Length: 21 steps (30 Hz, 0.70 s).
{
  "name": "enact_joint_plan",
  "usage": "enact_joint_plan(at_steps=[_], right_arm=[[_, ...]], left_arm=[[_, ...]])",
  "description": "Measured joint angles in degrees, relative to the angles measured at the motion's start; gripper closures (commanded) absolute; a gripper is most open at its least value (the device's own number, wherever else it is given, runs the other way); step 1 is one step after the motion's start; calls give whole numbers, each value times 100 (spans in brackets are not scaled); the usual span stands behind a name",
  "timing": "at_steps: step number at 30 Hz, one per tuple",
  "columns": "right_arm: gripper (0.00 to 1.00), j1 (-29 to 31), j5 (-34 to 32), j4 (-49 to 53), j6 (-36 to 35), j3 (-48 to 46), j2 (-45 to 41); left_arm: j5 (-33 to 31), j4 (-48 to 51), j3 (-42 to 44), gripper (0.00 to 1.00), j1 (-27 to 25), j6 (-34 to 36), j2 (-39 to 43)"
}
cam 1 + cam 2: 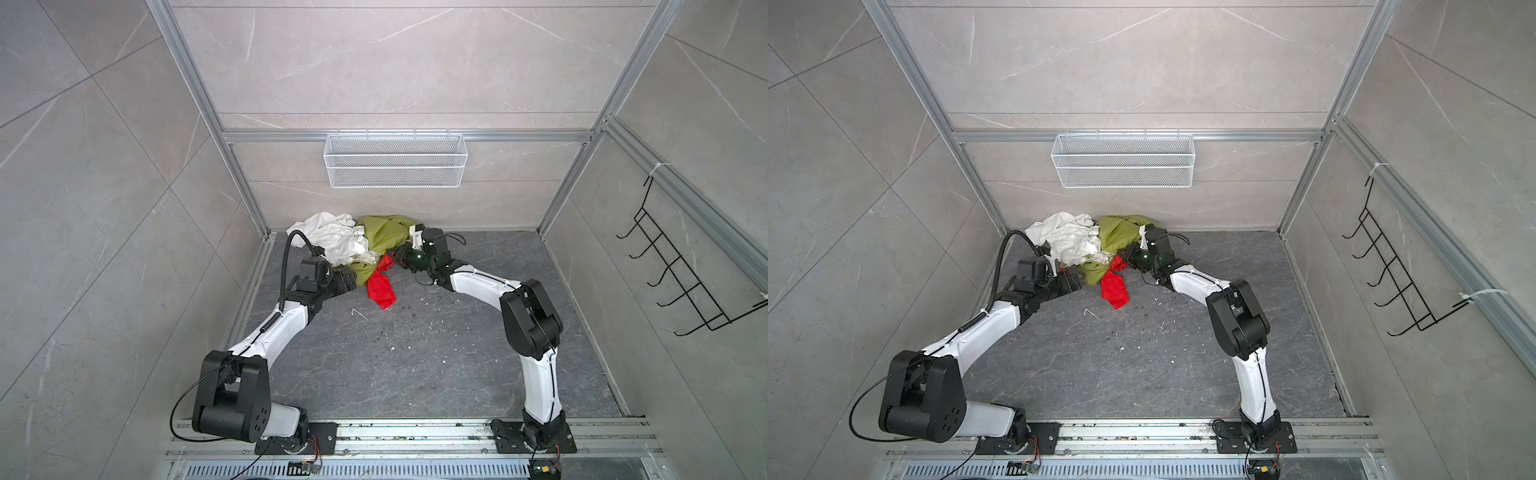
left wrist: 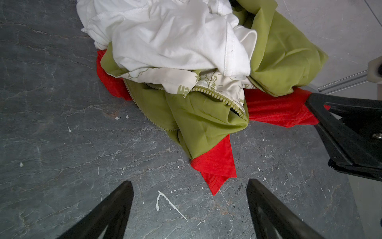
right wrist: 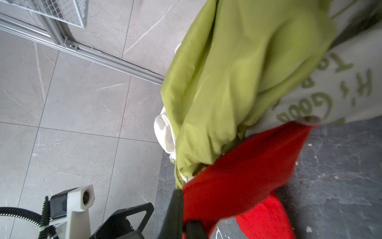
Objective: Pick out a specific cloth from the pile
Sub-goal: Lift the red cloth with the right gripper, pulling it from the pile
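Your red cloth [image 1: 380, 286] [image 2: 217, 165] [image 3: 237, 182] lies at the near side of the pile [image 1: 357, 243]. The pile sits against the back wall, left of the middle of the dark marbled tabletop [image 1: 415, 361].

Most of the cloth is buried. In the left wrist view it pokes out from under the olive-green zippered cloth [image 2: 202, 122] in three places.

In both top views the exposed part is a narrow strip. Its long axis runs from the pile towards the arm bases. The strip ends in a pointed corner that aims at the near edge and lies flat on the tabletop. Its far end rises to your right gripper [image 1: 394, 257] [image 2: 312, 107] [image 3: 185, 207].

That gripper's jaws are closed tight on a bunch of the red fabric. In the right wrist view you see the cloth fan out from between the black fingers.

Your left gripper [image 2: 189, 183] [image 1: 349, 279] has its jaws spread wide with nothing between them. It sits low at the pile's near-left edge. Its fingertips are near the red corner but clear of it.

On top of the pile, the white cloth [image 1: 332, 237] lies to the left and the olive-green one to the right. A cream fabric printed with green lettering [image 2: 217, 82] shows between them.
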<state>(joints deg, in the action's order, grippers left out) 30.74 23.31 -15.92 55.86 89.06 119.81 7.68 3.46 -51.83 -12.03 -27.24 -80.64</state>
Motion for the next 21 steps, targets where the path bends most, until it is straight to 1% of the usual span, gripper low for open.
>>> enact_joint_plan(at_steps=[21], right_arm=[[100,114,-83,168,-219,11,-339]], left_arm=[[-4,-2,0,11,0,0,83]])
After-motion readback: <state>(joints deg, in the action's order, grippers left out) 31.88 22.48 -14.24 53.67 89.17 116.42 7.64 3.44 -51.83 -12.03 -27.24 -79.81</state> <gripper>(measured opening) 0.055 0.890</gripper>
